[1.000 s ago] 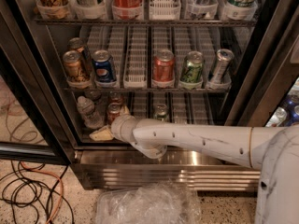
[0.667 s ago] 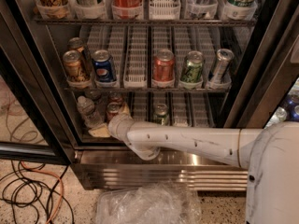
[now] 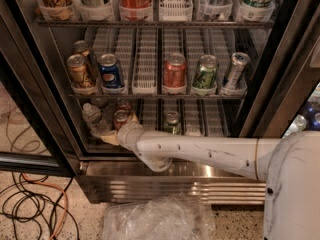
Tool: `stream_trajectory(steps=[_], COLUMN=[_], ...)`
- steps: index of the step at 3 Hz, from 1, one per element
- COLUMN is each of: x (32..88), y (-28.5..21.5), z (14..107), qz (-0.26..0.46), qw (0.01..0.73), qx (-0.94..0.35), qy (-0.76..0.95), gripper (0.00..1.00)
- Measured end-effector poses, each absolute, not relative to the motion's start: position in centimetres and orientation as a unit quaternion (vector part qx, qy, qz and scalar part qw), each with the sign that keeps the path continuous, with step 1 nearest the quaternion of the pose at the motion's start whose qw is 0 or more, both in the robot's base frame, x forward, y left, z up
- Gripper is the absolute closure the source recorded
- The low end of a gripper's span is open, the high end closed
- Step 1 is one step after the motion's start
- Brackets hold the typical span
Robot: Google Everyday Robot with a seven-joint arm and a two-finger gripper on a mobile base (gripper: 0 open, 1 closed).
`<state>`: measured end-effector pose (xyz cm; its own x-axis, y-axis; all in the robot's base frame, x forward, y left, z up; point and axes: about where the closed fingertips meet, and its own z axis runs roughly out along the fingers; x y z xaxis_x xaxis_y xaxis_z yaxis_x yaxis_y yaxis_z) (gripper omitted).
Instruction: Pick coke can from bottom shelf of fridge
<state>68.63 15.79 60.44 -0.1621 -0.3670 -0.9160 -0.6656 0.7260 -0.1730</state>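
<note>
The fridge (image 3: pixel 165 184) stands open in front of me, with its ribbed steel base panel below. On the bottom shelf (image 3: pixel 195 118), at the left, stands the small red coke can (image 3: pixel 120 119) with a silver top. A second red can (image 3: pixel 125 105) stands just behind it. My gripper (image 3: pixel 113 135) is at the end of the white arm, inside the bottom shelf. It sits right at the lower front of the coke can, and the can's base is hidden behind it.
A water bottle (image 3: pixel 92 116) stands left of the coke can and a green can (image 3: pixel 172 123) to its right. The shelf above holds gold, blue, orange-red (image 3: pixel 175 70), green and silver cans. Cables (image 3: pixel 30 204) and a plastic bag (image 3: pixel 155 219) lie on the floor.
My arm has reached further left and a little deeper into the bottom shelf, bringing the gripper up against the coke can.
</note>
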Motion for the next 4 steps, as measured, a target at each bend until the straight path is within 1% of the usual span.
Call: stream_trajectory(steps=[3,4], x=[68.63,68.63], y=[15.79,15.8], z=[60.44,60.44], qz=[0.136,0.136], qw=[0.548,0.548], qx=[-0.344,-0.344], qy=[0.75,0.75], gripper=[0.84,1.0])
